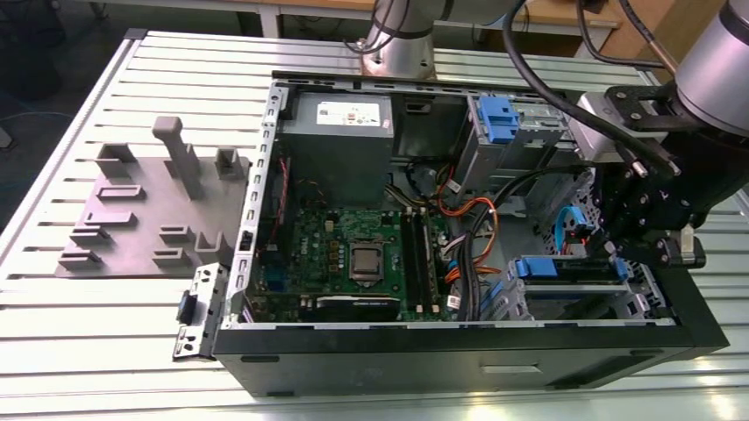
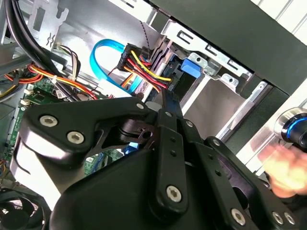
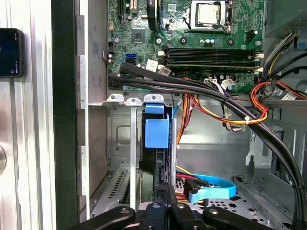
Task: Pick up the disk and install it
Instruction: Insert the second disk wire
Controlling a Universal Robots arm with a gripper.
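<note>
Open computer case (image 1: 252, 346) lies on its side on a slatted metal table (image 1: 94, 333). Inside the case: green motherboard (image 1: 351, 254) with bare processor (image 1: 367, 261) and memory sticks (image 1: 416, 254); grey power supply (image 1: 339, 140) at the far end; a metal drive cage (image 1: 521, 123) with a blue tab beside it; bundled black, orange and yellow cables (image 1: 468, 237) running across the middle.

The disk (image 1: 570, 268), seen edge-on with its blue carrier, sits in the drive bay (image 1: 574, 303) at the near corner of the case on the exterior view's right. In the first wrist view the blue carrier tab (image 3: 157, 132) stands upright between the bay's metal rails (image 3: 133, 143), with the dark drive body below it.

The gripper (image 1: 615, 250) hangs directly over that bay, just beside the disk's carrier. In the first wrist view its black fingers (image 3: 165, 201) appear drawn close together at the disk's edge; whether they clamp the carrier I cannot tell.

Around it: a blue flat data cable (image 3: 211, 188) loops just beside the bay, next to a red-yellow-black power connector (image 2: 144, 64). A thick black cable bundle (image 3: 192, 88) crosses between motherboard and bay. A grey fixture block (image 1: 153, 210) with upright pegs sits on the table at the exterior view's left, well apart from the case.
</note>
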